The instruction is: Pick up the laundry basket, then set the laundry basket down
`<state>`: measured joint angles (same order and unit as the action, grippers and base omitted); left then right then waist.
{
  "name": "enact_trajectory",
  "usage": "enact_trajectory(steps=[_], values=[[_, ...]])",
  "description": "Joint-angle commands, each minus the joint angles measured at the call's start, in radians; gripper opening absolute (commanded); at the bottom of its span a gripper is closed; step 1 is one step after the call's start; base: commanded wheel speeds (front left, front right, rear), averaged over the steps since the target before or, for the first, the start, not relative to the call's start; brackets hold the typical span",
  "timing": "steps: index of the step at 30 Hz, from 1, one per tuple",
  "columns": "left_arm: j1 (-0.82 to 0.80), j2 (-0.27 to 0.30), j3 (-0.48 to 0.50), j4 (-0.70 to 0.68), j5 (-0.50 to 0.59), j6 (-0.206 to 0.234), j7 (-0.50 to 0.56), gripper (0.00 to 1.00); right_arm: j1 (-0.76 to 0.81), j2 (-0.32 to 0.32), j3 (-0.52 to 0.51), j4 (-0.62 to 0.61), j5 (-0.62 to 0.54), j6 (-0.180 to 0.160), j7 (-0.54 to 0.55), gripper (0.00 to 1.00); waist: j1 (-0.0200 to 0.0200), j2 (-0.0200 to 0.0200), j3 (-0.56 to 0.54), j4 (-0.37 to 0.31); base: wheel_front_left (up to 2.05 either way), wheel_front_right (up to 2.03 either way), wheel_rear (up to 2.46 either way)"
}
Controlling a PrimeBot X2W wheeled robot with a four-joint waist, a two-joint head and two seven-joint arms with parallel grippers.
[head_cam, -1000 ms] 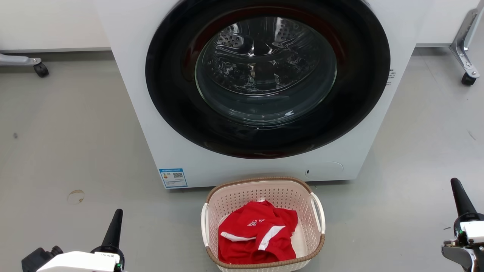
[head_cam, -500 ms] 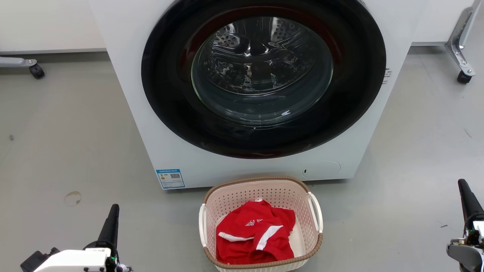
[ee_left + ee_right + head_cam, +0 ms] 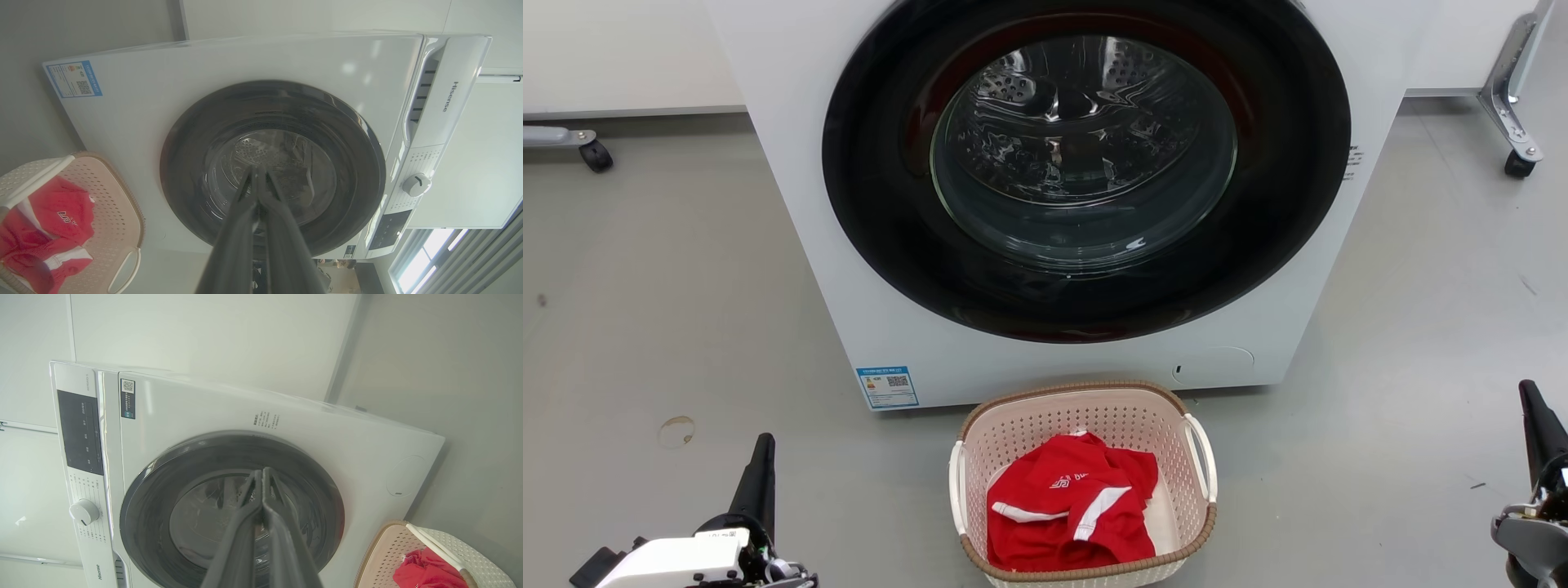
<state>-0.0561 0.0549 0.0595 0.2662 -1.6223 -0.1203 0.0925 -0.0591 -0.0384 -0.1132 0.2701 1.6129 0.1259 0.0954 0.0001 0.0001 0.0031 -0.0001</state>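
The laundry basket (image 3: 1094,418) sits on the grey floor (image 3: 645,327) at the bottom centre of the head view, just in front of the washer (image 3: 849,269). A red garment (image 3: 1066,514) with white stripes lies inside; its white logo is too small to read. A blue label (image 3: 887,386) with a QR code sits low on the washer's front, and in the left wrist view the control panel (image 3: 445,102) reads "Hisense". The left gripper (image 3: 765,443), lower left, and the right gripper (image 3: 1529,394), at the lower right edge, each have fingers pressed together on nothing, well apart from the basket. A wheeled metal leg (image 3: 572,140) stands upper left and a second wheeled leg (image 3: 1512,122) upper right.
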Motion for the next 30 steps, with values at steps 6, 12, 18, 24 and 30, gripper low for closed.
enact_trajectory(steps=[6, 12, 18, 24, 30], values=[[-0.050, 0.009, 0.035, -0.022, -0.002, -0.010, 0.005, 0.00, -0.048, -0.022, 0.013, -0.026, 0.007, 0.005, 0.007, 0.00, -0.0001, -0.0001, 0.000, 0.000, 0.00, 0.00, 0.00], [-0.050, 0.008, 0.037, -0.022, -0.001, -0.010, 0.006, 0.00, -0.048, -0.021, 0.011, -0.026, 0.006, 0.005, 0.008, 0.00, -0.0001, -0.0001, 0.000, 0.000, 0.00, 0.00, 0.00], [-0.050, 0.007, 0.038, -0.022, 0.000, -0.010, 0.008, 0.00, -0.048, -0.020, 0.010, -0.026, 0.005, 0.005, 0.009, 0.00, -0.0001, -0.0001, 0.000, 0.000, 0.00, 0.00, 0.00], [-0.051, 0.006, 0.039, -0.022, 0.001, -0.010, 0.009, 0.00, -0.048, -0.019, 0.009, -0.026, 0.004, 0.005, 0.010, 0.00, -0.0001, -0.0001, 0.000, 0.000, 0.00, 0.00, 0.00], [-0.051, 0.005, 0.041, -0.021, 0.003, -0.010, 0.010, 0.00, -0.048, -0.019, 0.008, -0.026, 0.003, 0.005, 0.011, 0.00, -0.0001, -0.0001, 0.000, 0.000, 0.00, 0.00, 0.00]])
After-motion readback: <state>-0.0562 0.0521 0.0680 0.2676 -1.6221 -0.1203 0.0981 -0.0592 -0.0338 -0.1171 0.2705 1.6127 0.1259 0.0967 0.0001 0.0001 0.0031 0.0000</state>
